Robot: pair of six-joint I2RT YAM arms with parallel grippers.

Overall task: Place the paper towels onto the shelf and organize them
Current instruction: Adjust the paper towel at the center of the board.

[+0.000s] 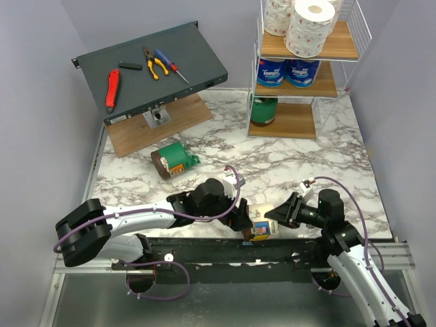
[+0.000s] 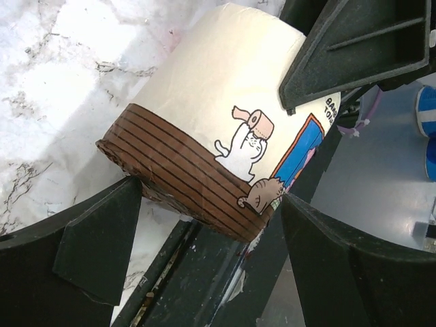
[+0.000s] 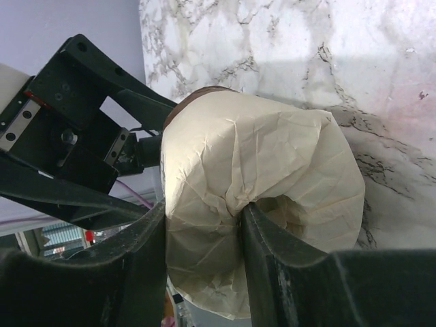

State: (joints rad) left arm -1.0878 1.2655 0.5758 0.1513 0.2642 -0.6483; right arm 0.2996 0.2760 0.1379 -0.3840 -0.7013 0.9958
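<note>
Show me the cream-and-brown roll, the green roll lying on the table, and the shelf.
cream-and-brown roll (image 2: 218, 102): left wrist view, cream side of its wrapper.
green roll (image 1: 178, 156): top external view, its green side.
shelf (image 1: 297, 122): top external view, bare part of bottom board.

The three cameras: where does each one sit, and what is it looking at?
Top external: above and behind the arms, looking down at the marble table, the shelf and both arms.
Left wrist: on the left arm, facing the cream-and-brown roll between its own fingers.
Right wrist: on the right arm, facing that roll's crumpled end, pinched by its own fingers.
Shared: all three views show the same roll.
</note>
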